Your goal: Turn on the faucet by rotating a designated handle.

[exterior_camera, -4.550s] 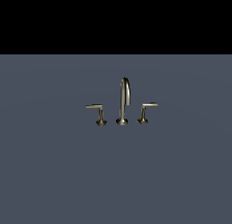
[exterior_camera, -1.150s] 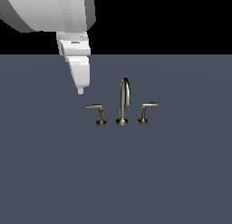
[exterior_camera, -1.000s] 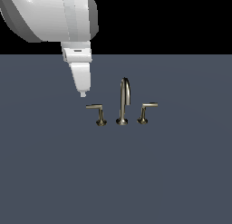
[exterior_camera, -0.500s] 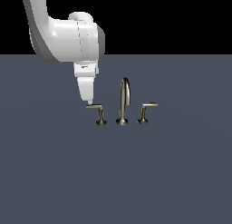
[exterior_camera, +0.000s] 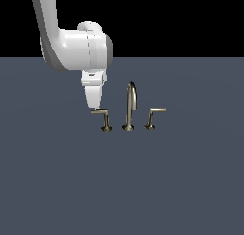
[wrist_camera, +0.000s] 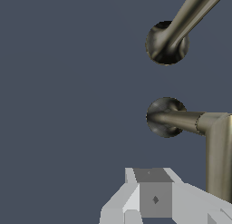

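Note:
The faucet (exterior_camera: 129, 109) stands mid-surface: a tall arched spout between two short lever handles. The designated handle (exterior_camera: 102, 116) is the one toward the exterior view's left, its thin lever arm pointing left from its post. My gripper (exterior_camera: 96, 107) hangs tip-down right at the outer end of that lever, touching or nearly touching it. No gap shows between the fingers and nothing is held. In the wrist view the designated handle (wrist_camera: 195, 122) shows its round base, post and bent lever beside the gripper (wrist_camera: 155, 199); the spout's base (wrist_camera: 166, 44) lies beyond.
The mirror-image right lever (exterior_camera: 153, 117) stands on the spout's other side, its arm pointing to the exterior view's right. The flat dark grey surface (exterior_camera: 122, 181) stretches all around the set. My white arm (exterior_camera: 71, 44) comes in from the upper left.
The arm, absent at first, has come in from the upper left and dropped down and to the right. Its fingertips have gone from just above the left lever to its outer end.

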You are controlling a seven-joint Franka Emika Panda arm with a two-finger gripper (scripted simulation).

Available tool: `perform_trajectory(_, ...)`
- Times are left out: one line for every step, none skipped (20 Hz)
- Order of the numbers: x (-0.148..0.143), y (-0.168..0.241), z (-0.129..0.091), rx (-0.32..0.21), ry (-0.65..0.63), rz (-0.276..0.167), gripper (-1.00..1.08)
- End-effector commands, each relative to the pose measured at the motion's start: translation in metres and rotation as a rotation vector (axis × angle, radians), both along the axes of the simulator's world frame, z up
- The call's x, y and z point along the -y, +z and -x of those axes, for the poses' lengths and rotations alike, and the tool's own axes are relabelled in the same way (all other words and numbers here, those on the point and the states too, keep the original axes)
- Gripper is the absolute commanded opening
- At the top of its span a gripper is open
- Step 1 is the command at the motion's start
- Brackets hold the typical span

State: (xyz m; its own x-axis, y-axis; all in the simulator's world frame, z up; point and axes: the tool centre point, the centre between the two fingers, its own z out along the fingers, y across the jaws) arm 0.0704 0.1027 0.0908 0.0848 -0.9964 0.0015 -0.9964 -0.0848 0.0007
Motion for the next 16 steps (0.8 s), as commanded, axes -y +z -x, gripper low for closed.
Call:
perform_trajectory(0.0,0.0,-0.001,0.001,-0.002,0.0,-1.0)
perform_trajectory(0.0,0.0,-0.001,0.001,-0.002,0.0,-1.0)
perform_trajectory(0.0,0.0,0.0,0.0,-0.001,0.0,-1.0)
perform_trajectory(-0.001,0.0,0.003,0.0,-0.001,0.0,-1.0)
perform_trajectory(-0.003,0.0,0.006,0.0,-0.001,0.0,-1.0)
perform_trajectory(-0.004,0.0,0.009,0.0,-0.001,0.0,-1.0)
perform_trajectory(-0.005,0.0,0.012,0.0,-0.002,0.0,-1.0)
perform_trajectory(-0.007,0.0,0.015,0.0,-0.002,0.0,-1.0)
perform_trajectory(-0.008,0.0,0.018,0.0,-0.002,0.0,-1.0)
perform_trajectory(-0.009,0.0,0.021,0.0,-0.002,-0.001,-1.0)
perform_trajectory(-0.011,0.0,0.024,0.0,-0.002,-0.001,-1.0)
perform_trajectory(-0.012,0.0,0.027,0.0,-0.002,-0.001,-1.0)
perform_trajectory(-0.014,0.0,0.03,0.0,-0.002,-0.001,-1.0)
perform_trajectory(-0.015,0.0,0.033,0.001,-0.002,-0.001,-1.0)
perform_trajectory(-0.017,0.0,0.037,0.001,-0.002,-0.001,-1.0)
perform_trajectory(-0.017,0.0,0.037,0.001,-0.002,-0.001,-1.0)
